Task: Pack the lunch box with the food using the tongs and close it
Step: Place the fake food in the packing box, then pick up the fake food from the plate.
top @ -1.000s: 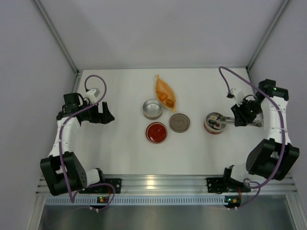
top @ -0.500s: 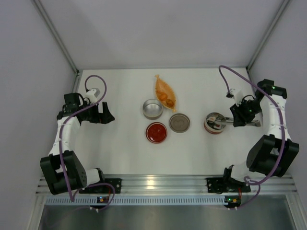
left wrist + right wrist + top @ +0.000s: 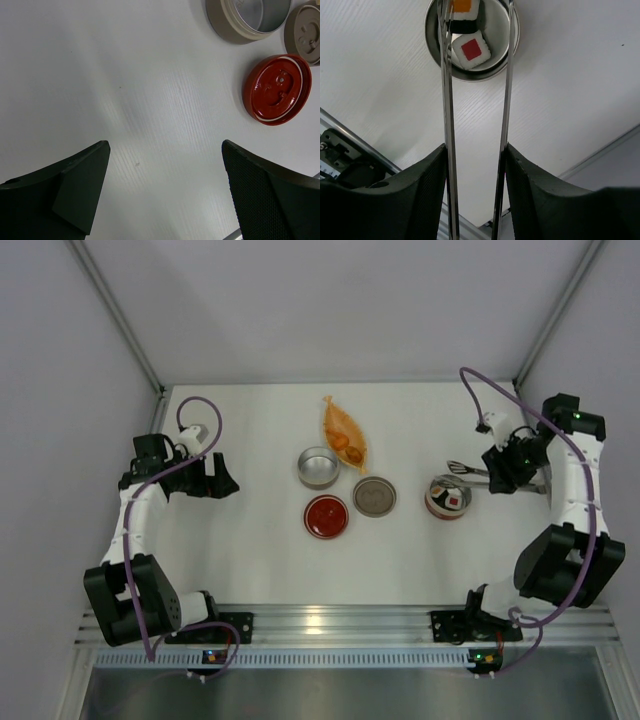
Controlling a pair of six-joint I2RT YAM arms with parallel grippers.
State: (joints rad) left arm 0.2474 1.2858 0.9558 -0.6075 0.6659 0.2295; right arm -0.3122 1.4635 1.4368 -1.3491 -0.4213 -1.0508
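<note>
Tongs (image 3: 447,115) sit gripped in right claw (image 3: 475,152); left claw (image 3: 164,150) gapes wide.

Two round metal containers stand out: an empty container (image 3: 318,468) just behind the red lid (image 3: 326,516), and a filled container (image 3: 440,512) well to the right of that lid, holding two white cubes, one red-centred cube (image 3: 471,50) and one orange-centred cube (image 3: 462,6). Two loose lids lie there, the red lid itself and a tan lid (image 3: 374,496) just to its right, and one orange net bag (image 3: 335,418) farther behind it holds two orange-brown lumps (image 3: 352,452). One pair of tongs (image 3: 446,100) and two grippers, the left gripper (image 3: 164,145) and the right gripper (image 3: 475,150), are in view.
</note>
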